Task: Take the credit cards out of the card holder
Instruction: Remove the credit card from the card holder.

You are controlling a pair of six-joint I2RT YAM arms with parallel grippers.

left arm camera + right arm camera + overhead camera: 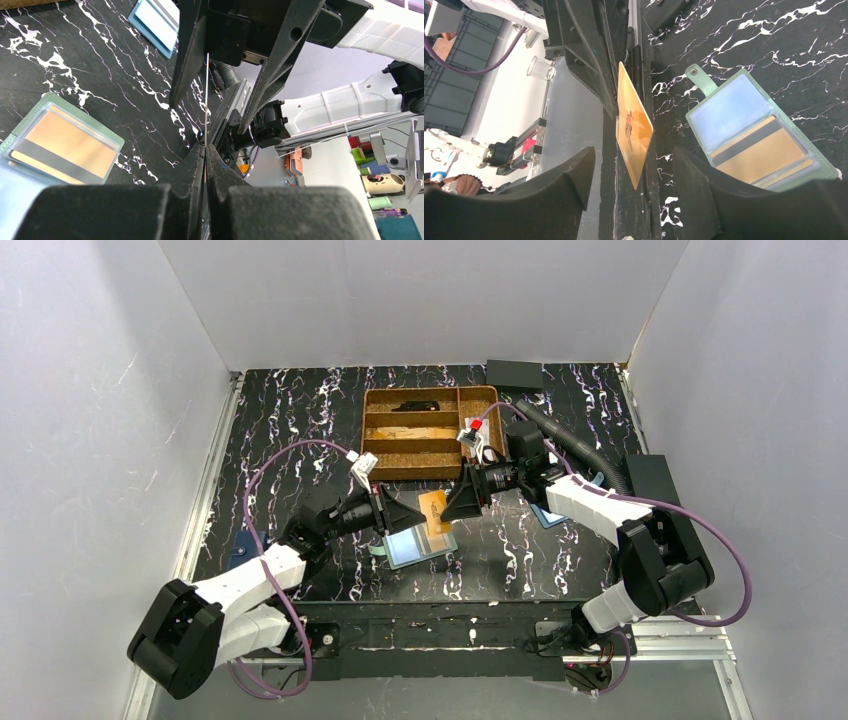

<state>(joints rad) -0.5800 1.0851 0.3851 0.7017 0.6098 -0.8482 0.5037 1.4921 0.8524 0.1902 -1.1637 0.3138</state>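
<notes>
Where the left tool (205,150) pinches it, the thin orange card (634,130) is flat.

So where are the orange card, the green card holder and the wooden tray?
orange card (633,127): right wrist view, middle of its printed face.
green card holder (729,107): right wrist view, its pale clear pocket.
wooden tray (420,470): top view, its near wall.

Card holder (52,99) partly beyond the left wrist view's left edge.
</notes>
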